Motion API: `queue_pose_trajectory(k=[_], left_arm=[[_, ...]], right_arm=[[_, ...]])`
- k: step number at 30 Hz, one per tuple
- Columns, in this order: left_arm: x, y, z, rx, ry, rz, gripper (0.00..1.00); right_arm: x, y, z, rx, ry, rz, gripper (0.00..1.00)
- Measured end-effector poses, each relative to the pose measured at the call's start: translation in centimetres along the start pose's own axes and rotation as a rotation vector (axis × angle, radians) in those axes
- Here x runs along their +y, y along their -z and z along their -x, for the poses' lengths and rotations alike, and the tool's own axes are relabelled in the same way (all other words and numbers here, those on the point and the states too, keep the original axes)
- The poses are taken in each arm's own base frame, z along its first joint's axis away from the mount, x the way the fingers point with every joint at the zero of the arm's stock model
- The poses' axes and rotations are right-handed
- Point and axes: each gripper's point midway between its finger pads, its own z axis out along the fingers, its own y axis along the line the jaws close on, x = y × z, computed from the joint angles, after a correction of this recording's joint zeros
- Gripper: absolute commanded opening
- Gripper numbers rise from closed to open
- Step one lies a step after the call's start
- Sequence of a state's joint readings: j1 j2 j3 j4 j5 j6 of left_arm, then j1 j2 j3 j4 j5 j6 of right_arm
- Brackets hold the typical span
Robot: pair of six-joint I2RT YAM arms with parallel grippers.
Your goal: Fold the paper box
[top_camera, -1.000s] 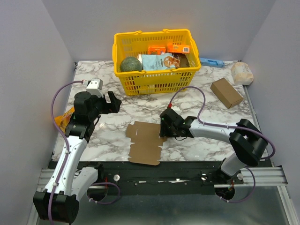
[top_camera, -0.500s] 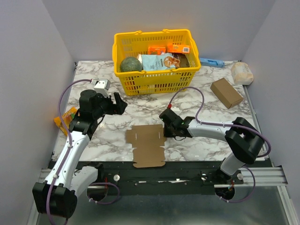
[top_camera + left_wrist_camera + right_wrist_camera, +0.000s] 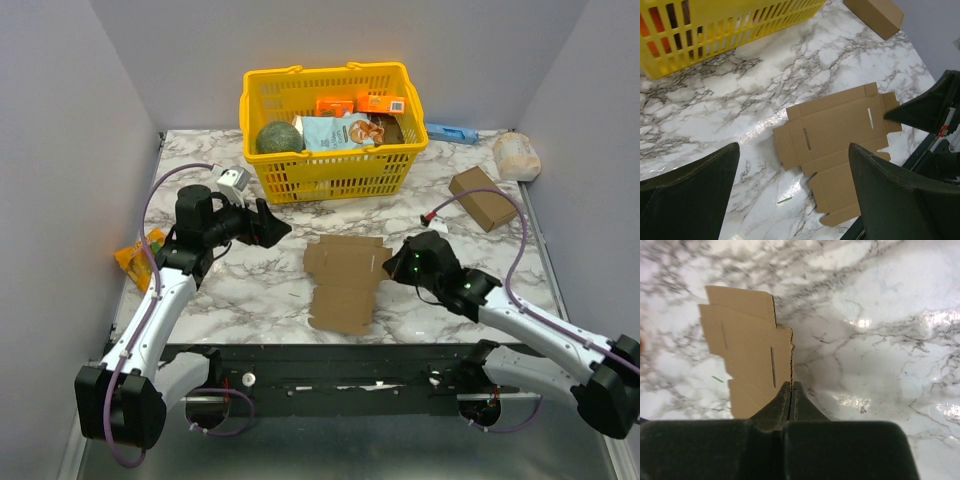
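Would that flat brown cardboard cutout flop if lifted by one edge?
Probably: the paper box is a thin creased sheet, so flaps may droop. Likely light, apt to slide on the glossy marble table. The right gripper pinches only its edge.

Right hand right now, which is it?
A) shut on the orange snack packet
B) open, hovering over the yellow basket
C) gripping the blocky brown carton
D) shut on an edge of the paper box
D: in the right wrist view the right hand has its fingers pressed together on a thin edge of the paper box. The basket and the carton are nowhere near it.
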State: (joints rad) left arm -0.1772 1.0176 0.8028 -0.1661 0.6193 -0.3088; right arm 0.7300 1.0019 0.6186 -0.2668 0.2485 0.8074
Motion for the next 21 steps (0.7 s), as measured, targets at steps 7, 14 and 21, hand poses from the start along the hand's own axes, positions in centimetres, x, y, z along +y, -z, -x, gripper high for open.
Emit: queue_pose_trajectory(k=[7, 14, 21], left_arm=[[-0.6, -0.8, -0.9, 0.045, 0.034, -0.073, 0.98], [-0.9, -1.5, -1.7, 0.083, 0.077, -0.115, 0.97], [-3.3, -2.0, -2.1, 0.101, 0.060, -0.208, 0.92]], right_arm=[[1.7, 4.7, 4.3, -0.183, -0.027, 0.150, 0.00], [2.4, 7.0, 5.9, -0.259, -0.005, 0.217, 0.00], [3.0, 7.5, 5.9, -0.258, 0.035, 0.257, 0.00]])
